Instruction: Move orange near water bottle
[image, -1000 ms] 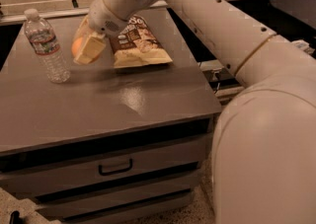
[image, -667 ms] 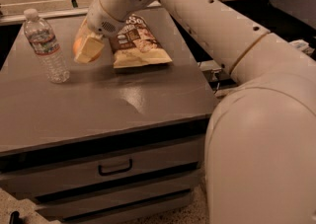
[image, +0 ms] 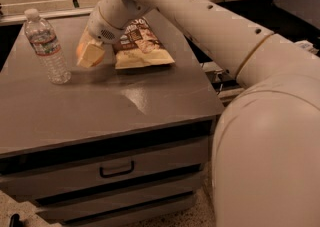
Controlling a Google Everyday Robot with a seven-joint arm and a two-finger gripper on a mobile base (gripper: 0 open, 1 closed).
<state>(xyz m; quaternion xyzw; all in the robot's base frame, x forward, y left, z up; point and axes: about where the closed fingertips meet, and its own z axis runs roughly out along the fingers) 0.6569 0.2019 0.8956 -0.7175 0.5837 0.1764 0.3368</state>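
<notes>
The water bottle (image: 46, 45), clear with a white cap and a white, red and blue label, stands upright at the back left of the grey table top (image: 115, 106). My gripper (image: 90, 55) hangs just right of the bottle, low over the table. Its pale fingers (image: 95, 56) are closed around the orange (image: 81, 48). Only an orange sliver of the fruit shows at the fingers' left side. A gap about one bottle width separates the gripper from the bottle.
A brown and cream chip bag (image: 142, 46) lies flat right of the gripper, partly under the arm. My arm (image: 210, 26) reaches in from the right across the back of the table. Drawers with a handle (image: 116, 171) sit below the table's front edge.
The gripper with the orange has sunk a little toward the table beside the bottle. The bottle and the bag have not moved.
</notes>
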